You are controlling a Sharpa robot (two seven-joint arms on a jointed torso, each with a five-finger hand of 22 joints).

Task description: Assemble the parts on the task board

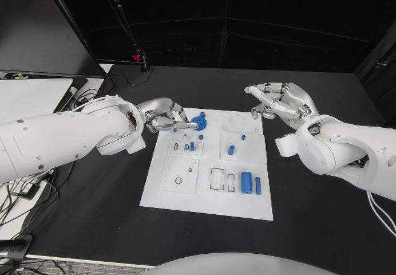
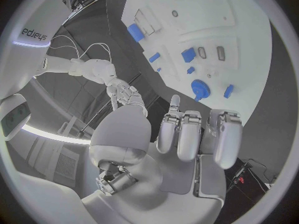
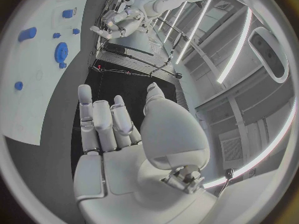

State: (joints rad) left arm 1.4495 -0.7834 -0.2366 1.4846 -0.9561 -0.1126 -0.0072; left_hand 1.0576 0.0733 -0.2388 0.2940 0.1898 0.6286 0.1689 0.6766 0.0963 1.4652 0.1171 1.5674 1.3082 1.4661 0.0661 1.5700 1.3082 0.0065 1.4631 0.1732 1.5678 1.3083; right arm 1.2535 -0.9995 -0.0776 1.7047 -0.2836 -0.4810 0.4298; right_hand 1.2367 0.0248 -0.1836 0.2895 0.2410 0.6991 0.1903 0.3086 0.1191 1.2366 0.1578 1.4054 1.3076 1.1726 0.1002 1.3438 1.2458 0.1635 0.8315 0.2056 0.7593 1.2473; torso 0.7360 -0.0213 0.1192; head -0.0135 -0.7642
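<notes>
The white task board point(image 1: 169, 197) lies in the middle of the black table. A blue gear point(image 1: 201, 122) sits near the board's far left corner, also seen as the gear point(image 2: 199, 88) and the gear point(image 3: 60, 51). My left hand point(image 1: 167, 117) hovers just left of the gear with its fingers point(image 2: 187, 134) stretched toward it, holding nothing. My right hand point(image 1: 281, 103) hangs over the board's far right corner, fingers loosely curled and empty. A large blue cylinder point(image 1: 246, 183) and a thin blue pin point(image 1: 257, 185) lie in the near right area. A small blue peg point(image 1: 231, 150) stands mid-board.
A white panel point(image 1: 33, 94) and loose cables point(image 1: 24, 189) sit at the table's left side. A small red fitting on a stand is at the back. Bare black tabletop point(image 1: 321, 229) lies to the right of and in front of the board.
</notes>
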